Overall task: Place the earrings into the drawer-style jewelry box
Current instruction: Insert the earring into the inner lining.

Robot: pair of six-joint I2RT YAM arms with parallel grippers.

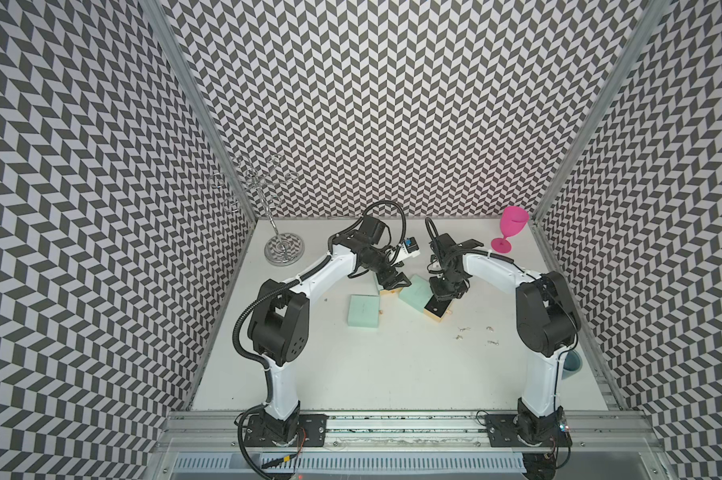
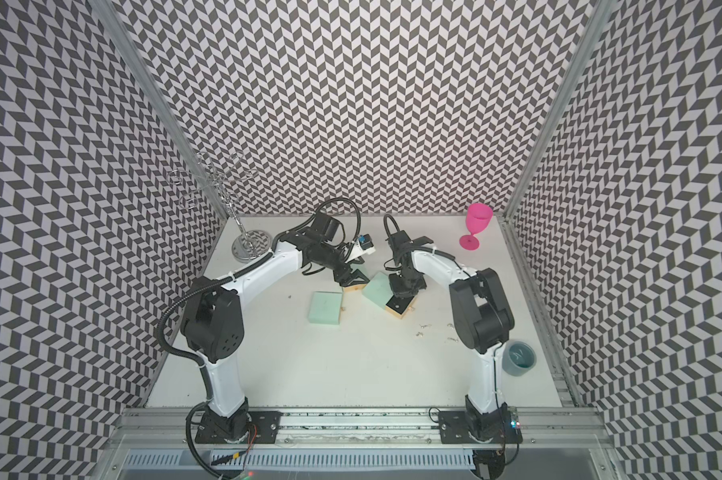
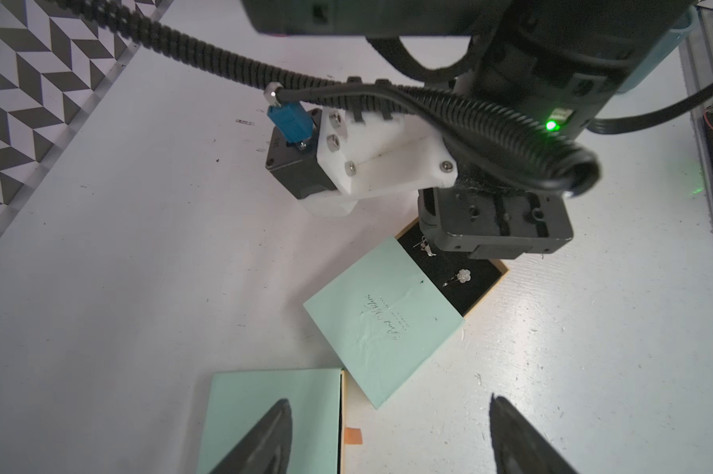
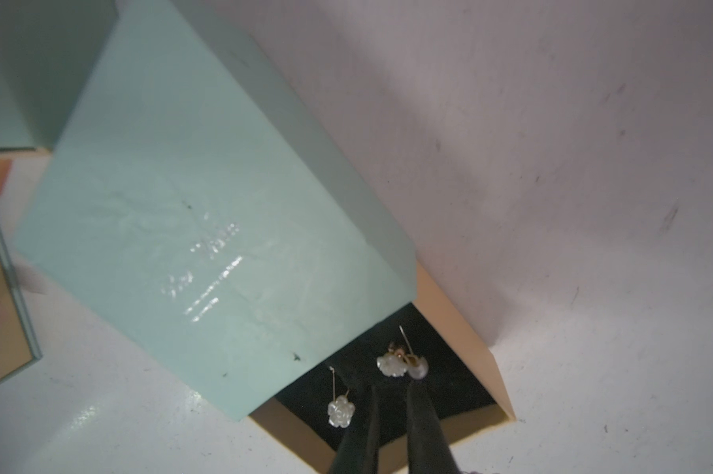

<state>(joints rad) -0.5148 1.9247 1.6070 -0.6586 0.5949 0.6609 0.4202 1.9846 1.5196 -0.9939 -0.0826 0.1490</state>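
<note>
Two earrings are seen on the black lining of the drawer. The drawer stands drawn out toward four o'clock from the mint-green jewelry box near the middle of the table, twelve o'clock being taken as the back wall. One earring is a white flower on a thin wire. The other, a flower with a small pearl, lies just past the fingertips of the right gripper, the pearl touching one fingertip. The jaws of that gripper are held a little apart; a narrow strip of lining is visible between them and nothing is seen in the gap. A few more earrings are scattered on the bare table at about four o'clock from the drawer, apart from it.

At nine o'clock from the jewelry box a second mint box is laid flat, apart from it. At ten o'clock a third mint box is partly covered in both top views by the left gripper, whose jaws are spread wide with nothing between them. A chrome wire stand is placed in the far corner at ten o'clock. A pink goblet is set at two o'clock, and a grey-blue cup at four o'clock beside the right arm's base.
</note>
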